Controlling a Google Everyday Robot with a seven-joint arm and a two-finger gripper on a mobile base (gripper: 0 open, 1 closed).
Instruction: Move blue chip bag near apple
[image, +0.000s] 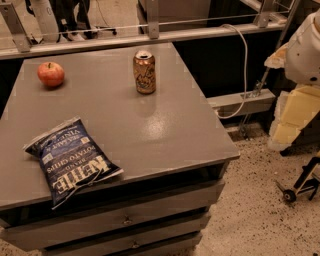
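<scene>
We are seeing the blue chip bag (71, 159) lying flat at the worktop's (165, 130) front-left edge, well apart from the apple (50, 74) sitting back-left, while the claw is wide open at the right edge of the view.

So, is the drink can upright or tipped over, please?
Upright: the drink can stands on its base on the grey cabinet top, lid facing up. The gripper is partly in view.
</scene>
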